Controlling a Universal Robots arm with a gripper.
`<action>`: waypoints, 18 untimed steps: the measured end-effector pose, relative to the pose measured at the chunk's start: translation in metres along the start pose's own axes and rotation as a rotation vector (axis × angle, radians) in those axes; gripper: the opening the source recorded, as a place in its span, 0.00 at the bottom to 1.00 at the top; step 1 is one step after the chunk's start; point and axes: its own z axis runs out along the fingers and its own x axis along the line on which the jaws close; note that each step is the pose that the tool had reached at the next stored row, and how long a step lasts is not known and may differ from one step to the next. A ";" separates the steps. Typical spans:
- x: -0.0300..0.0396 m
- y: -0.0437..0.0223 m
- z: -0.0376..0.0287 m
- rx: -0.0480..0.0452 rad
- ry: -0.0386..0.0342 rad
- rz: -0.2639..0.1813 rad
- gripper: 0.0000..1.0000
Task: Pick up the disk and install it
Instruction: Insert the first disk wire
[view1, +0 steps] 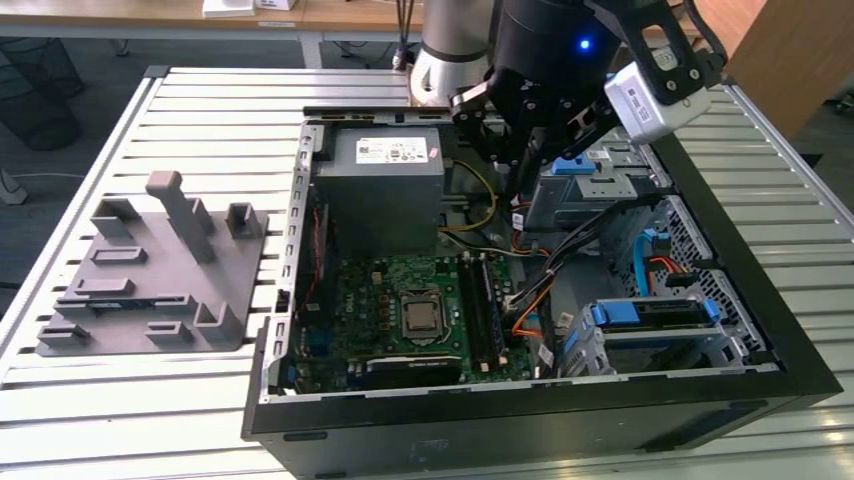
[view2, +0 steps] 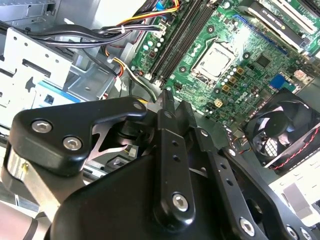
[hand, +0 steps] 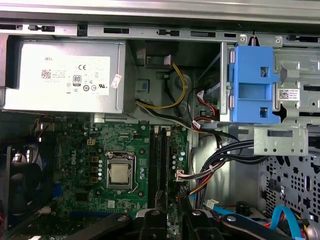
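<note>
The disk (view1: 649, 315), a flat drive framed by blue side rails, lies in the drive bay at the near right corner of the open computer case (view1: 287, 300) in the exterior view. My gripper (view1: 518, 170) hangs over the middle back of the case, beside the grey power-supply box (view1: 380, 165) and well away from the disk. In the second wrist view the black fingertips (view2: 166, 98) of the gripper (view2: 172, 101) sit slightly apart with nothing between them, above the motherboard (view2: 225, 55). The metal drive cage with its blue latch (hand: 252, 82) shows in the first wrist view.
A grey fixture (view1: 154, 270) holding a dark memory stick stands on the slatted table (view1: 160, 400) at the exterior view's left. Bundles of cables (hand: 220, 155) cross the case between motherboard and cage. A black fan (view2: 287, 132) and the processor (hand: 120, 173) lie below the gripper.
</note>
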 end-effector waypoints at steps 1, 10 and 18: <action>0.0000 -0.0002 0.0000 -0.0001 0.0000 0.000 0.24; 0.0001 -0.0090 -0.0004 -0.0001 0.0000 -0.001 0.24; 0.0003 -0.0203 0.0005 -0.0007 0.0016 -0.042 0.24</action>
